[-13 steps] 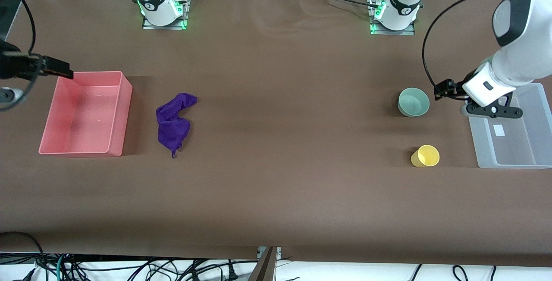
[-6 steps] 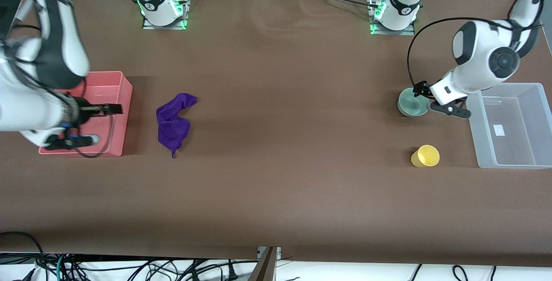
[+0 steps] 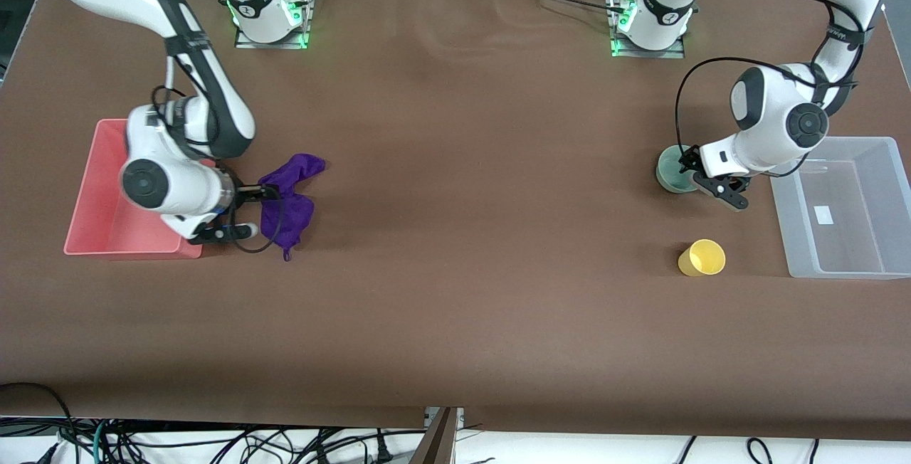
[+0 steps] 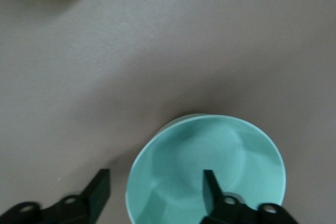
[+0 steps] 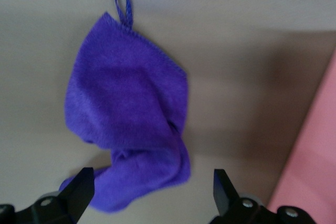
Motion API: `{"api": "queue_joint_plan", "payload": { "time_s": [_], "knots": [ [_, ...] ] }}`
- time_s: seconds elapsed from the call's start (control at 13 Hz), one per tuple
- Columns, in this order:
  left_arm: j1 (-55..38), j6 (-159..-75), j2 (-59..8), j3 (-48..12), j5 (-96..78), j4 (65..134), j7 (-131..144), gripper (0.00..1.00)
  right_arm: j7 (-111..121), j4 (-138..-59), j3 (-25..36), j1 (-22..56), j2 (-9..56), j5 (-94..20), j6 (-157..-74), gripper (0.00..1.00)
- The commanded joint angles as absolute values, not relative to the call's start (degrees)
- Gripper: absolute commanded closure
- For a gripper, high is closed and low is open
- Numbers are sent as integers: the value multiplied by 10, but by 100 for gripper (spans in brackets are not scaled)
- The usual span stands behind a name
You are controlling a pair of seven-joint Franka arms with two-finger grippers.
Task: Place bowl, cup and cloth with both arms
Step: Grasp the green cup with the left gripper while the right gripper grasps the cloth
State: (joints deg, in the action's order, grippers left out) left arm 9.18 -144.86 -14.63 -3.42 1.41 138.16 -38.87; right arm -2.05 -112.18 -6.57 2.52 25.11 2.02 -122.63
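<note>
Both of my arms are at work over the brown counter [image 3: 455,293], and as far as I can judge nothing has been placed: the pink bin [image 3: 107,229] and the clear bin [image 3: 886,265] hold none of the three items.

My left pincer [image 4: 156,192] straddles the rim of the mint-green bowl [image 3: 669,171], one finger inside and one outside. The fingers stand apart around the wall, and I cannot tell whether they have bitten. The bowl sits upright, mouth up, just beside the clear bin at the left arm's end.

My right pincer [image 5: 152,192] is spread wide, hanging over the purple cloth [image 3: 288,201] next to the pink bin, gripping nothing. The crumpled cloth runs lengthwise toward the front camera, its loop tag [image 5: 124,4] at the nearer end.

The yellow cup [image 3: 701,257] stands upright, mouth up, nearer the camera than the bowl. All three items are left to move.
</note>
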Motion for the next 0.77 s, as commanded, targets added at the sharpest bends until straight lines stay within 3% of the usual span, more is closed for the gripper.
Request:
{"api": "queue_joint_plan", "payload": {
  "time_s": [0.0,0.23,0.31,0.38,0.46,0.54,0.69],
  "knots": [
    [93,-1477,-160,-37,11,1389,-428,96,-27,-1164,-68,24,255,16,-1292,0],
    [93,-1477,-156,-38,11,1385,-432,100,-27,-1190,-68,30,278,17,-1361,1],
    [92,-1472,-151,-38,11,1383,-433,100,-27,-1201,-68,32,285,17,-1389,17],
    [92,-1465,-138,-38,11,1382,-433,100,-26,-1208,-68,33,287,17,-1404,47],
    [92,-1436,-121,-38,11,1372,-432,100,-27,-1208,-69,33,288,17,-1403,84],
    [93,-1387,-100,-36,11,1354,-430,100,-26,-1208,-72,33,288,17,-1398,100],
    [111,-1269,-88,-26,12,1271,-432,100,-25,-1195,-81,33,286,16,-1376,100]
  ]
}}
